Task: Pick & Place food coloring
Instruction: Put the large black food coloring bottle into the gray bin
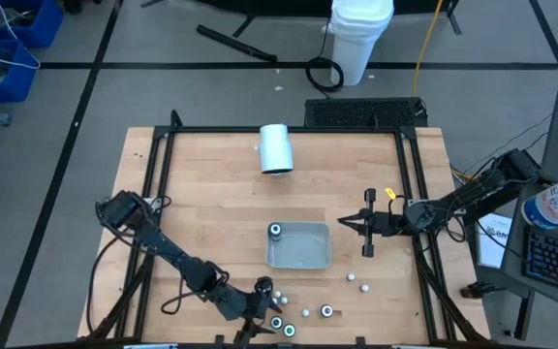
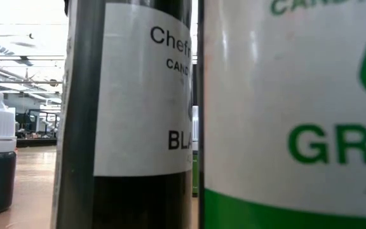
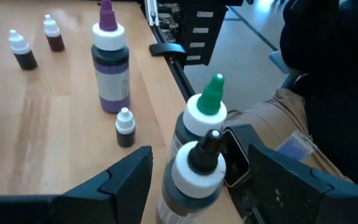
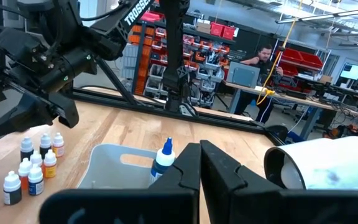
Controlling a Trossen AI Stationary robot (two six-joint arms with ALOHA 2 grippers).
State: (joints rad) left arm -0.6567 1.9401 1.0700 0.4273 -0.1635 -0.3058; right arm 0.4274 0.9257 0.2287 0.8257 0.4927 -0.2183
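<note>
Left gripper [image 3: 194,186] spread wide around black-tipped food coloring bottle [image 3: 191,180] at table's near edge, not clamped, right gripper [image 1: 345,224] shut empty beside grey tray [image 1: 299,254], blue-tipped bottle [image 4: 163,160] in tray

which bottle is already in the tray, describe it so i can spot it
Find the grey tray in the middle of the wooden table. One bottle stands upright in its far-left corner. Its blue tip and being alone in the tray set it apart.

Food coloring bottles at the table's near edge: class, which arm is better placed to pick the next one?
Probably the left. Its open left gripper already straddles the black-tipped bottle beside the green-tipped bottle. The right gripper is shut, beside the grey tray.
</note>
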